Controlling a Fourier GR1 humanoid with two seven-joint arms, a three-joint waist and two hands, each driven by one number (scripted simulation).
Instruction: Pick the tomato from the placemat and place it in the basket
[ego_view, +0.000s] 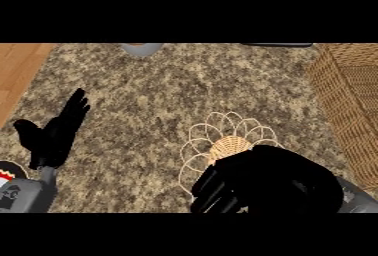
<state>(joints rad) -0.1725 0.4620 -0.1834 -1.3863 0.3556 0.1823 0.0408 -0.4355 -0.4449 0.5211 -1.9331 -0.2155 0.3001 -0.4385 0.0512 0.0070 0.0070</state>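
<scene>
My right hand (262, 182) sits nearest, fingers curled downward over the lower part of the wire-petal placemat (221, 135); I cannot see the tomato, so I cannot tell whether those fingers enclose it. The wicker basket (351, 100) stands to the right, cut off by the frame edge. My left hand (55, 132) rests open at the left, fingers straight.

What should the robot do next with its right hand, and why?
Probably lift the right hand straight up a little. It sits curled over the near side of the placemat, where the tomato would be, though the hand hides whatever is under it. The wicker basket stands to the right, and its wall looks tall, so the hand likely needs height before moving across. The left hand rests open.
</scene>
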